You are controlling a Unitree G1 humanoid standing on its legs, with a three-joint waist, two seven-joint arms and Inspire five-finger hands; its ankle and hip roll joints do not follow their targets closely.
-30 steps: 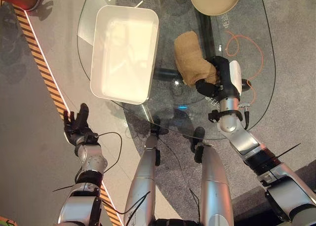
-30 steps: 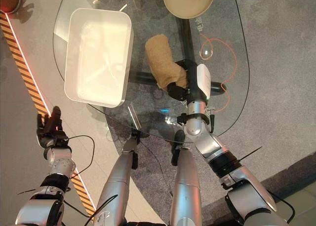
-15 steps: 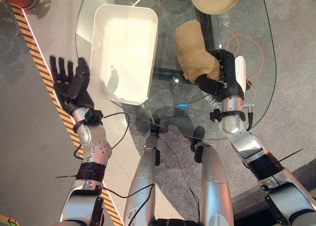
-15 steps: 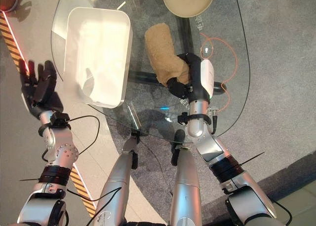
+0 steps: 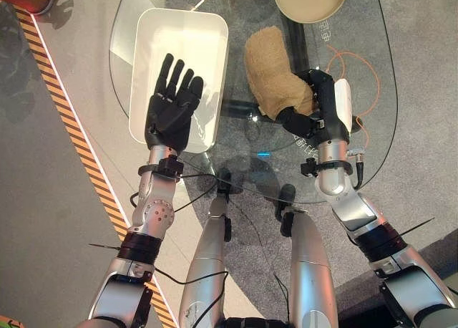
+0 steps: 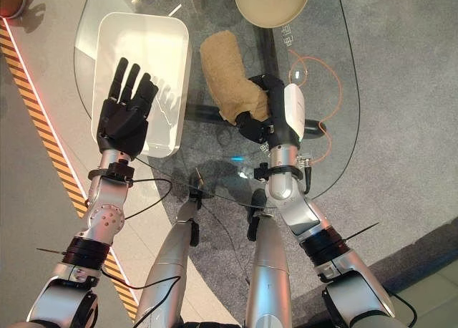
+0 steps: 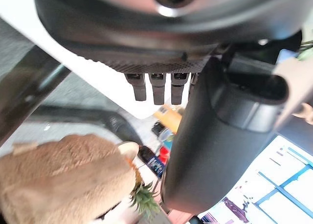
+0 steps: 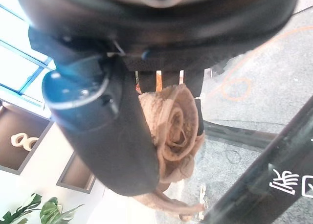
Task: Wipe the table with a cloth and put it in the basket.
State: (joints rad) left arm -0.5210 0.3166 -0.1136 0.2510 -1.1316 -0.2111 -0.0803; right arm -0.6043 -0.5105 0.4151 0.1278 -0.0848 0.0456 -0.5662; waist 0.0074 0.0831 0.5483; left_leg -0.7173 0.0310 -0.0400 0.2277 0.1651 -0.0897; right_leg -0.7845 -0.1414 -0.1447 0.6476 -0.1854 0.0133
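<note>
your right hand (image 5: 320, 106) has its fingers and thumb curled round the near end of the rolled tan terry cloth (image 5: 270, 71), and the right wrist view shows the spiral of that roll (image 8: 175, 123) pinched between thumb and fingers. the rest of the cloth is held up in the air above the round clear glass table (image 5: 372, 84), stretching away from your right hand toward the far edge. your left hand (image 5: 170, 104) is held flat with its fingers straight and spread, palm turned up and toward the cloth, above the near part of the white rectangular plastic basket (image 5: 187, 34); you cannot tell from the pictures whether it touches the basket. the basket sits on the table just beside the cloth, on the side away from your right hand's thumb cover, and your left hand is well apart from the cloth. beyond the cloth's far end, past your right hand's fingertips, stands a beige round bowl (image 5: 309, 4) at the table's far rim. a thin orange cord (image 5: 351, 56) loops under the glass just to the outer side of your right hand.
</note>
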